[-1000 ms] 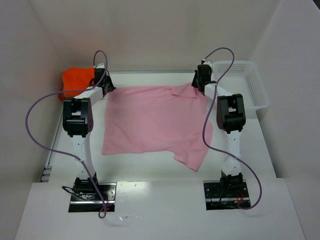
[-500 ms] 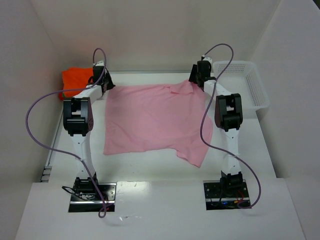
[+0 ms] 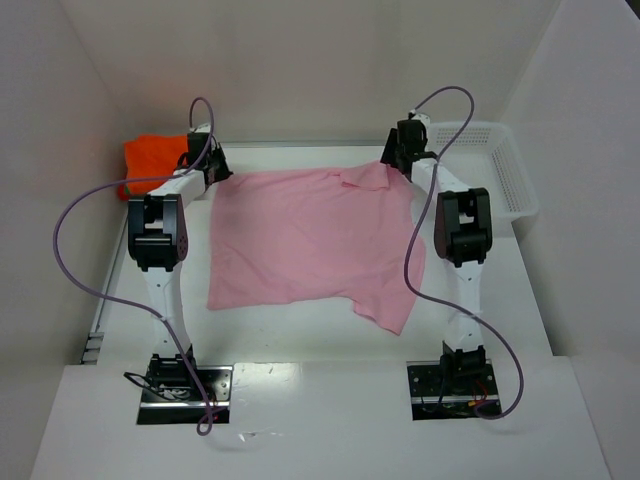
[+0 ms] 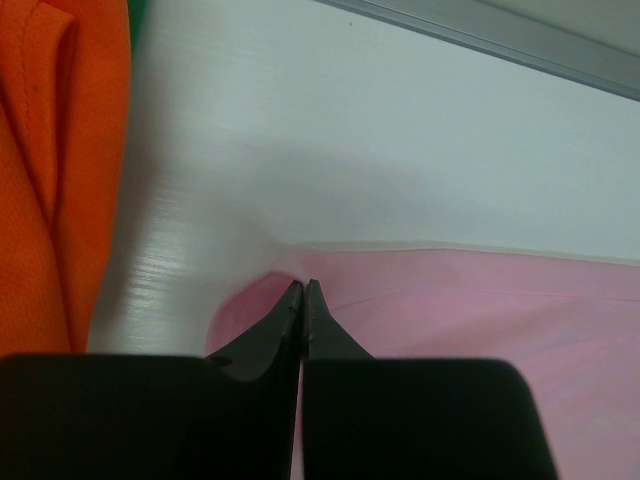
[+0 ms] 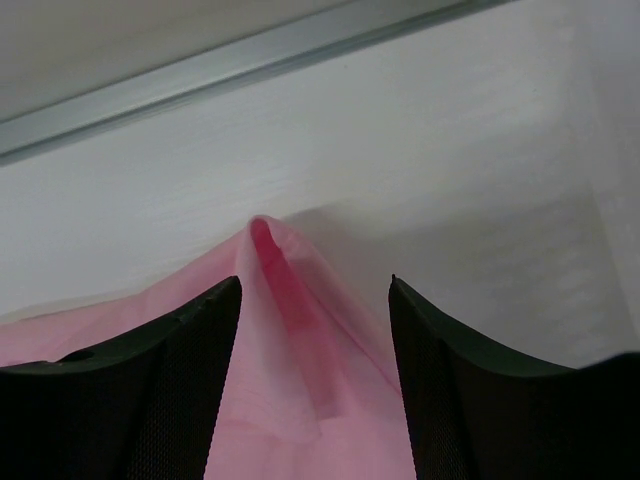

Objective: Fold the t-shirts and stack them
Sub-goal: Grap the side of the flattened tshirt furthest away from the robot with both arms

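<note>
Top external: fixed, high and behind the arm bases (image 3: 180,380), tilted down over the whole counter (image 3: 300,330); far wall at top of frame.
Left wrist: very near, sights along the left gripper (image 4: 303,286) at lower centre toward the back rail (image 4: 480,40); orange t-shirt (image 4: 60,170) at left edge.
Right wrist: equally near, right gripper (image 5: 315,285) at bottom.
All three share the far edge of the pink t-shirt (image 3: 310,235).
</note>
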Robot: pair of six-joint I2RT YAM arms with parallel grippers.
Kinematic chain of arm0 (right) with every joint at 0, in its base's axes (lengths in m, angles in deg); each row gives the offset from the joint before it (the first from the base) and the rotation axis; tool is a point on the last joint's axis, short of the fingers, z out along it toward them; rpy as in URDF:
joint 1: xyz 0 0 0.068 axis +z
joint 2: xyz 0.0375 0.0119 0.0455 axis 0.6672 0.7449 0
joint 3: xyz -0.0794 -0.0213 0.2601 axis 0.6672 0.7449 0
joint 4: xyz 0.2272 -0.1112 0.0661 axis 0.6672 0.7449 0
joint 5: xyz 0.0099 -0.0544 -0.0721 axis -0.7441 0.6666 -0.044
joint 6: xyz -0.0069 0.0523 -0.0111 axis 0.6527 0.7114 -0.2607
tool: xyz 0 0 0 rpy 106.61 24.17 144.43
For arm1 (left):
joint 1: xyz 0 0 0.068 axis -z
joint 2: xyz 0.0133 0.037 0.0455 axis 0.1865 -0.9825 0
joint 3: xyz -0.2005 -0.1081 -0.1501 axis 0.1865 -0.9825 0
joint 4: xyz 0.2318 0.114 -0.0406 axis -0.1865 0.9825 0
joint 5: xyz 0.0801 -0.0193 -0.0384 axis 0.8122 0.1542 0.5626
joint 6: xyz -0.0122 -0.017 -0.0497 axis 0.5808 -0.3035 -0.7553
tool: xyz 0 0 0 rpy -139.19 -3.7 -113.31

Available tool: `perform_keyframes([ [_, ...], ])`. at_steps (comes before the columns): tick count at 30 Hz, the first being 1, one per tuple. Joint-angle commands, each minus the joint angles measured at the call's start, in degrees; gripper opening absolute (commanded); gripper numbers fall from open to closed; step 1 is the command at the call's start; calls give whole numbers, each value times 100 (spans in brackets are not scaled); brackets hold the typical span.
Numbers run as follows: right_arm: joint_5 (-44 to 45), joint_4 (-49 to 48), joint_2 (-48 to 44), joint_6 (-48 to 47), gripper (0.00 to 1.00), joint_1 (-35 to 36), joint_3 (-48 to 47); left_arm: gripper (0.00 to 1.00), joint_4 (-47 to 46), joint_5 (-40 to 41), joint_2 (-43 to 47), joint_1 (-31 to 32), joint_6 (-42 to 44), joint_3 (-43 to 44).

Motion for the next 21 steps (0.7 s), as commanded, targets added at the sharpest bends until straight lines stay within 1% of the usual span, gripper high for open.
perform_keyframes([
  [1,444,-324,-857,6,67,-48,50,0,-91,-177,-68,-26,194,217],
  [5,498,-324,-1050,6,67,-48,50,0,-91,-177,-16,-26,194,164],
  [7,94,-324,-1051,6,67,-48,50,0,-91,-177,-16,-26,194,111],
  [8,-90,-324,-1051,6,65,-48,50,0,-91,-177,-16,-26,194,111],
  [10,-792,-272,-876,93,64,-48,50,0,-91,-230,-16,-26,194,111],
  [11,-795,-272,-823,94,64,-48,50,0,-91,-230,-16,-26,194,111],
  [12,-1012,-272,-822,181,64,-48,50,0,-91,-230,-16,-26,194,111],
  [13,-1102,-272,-666,182,61,-48,50,0,-91,-230,-16,-26,194,111],
  [15,-1172,-201,-559,244,59,-48,50,0,-91,-230,-16,-26,246,111],
  [18,-1305,8,-217,244,59,-48,-99,0,-91,-230,-68,-26,246,111],
  [21,-1305,133,-85,244,57,5,-222,0,-91,-230,-68,-26,246,111],
])
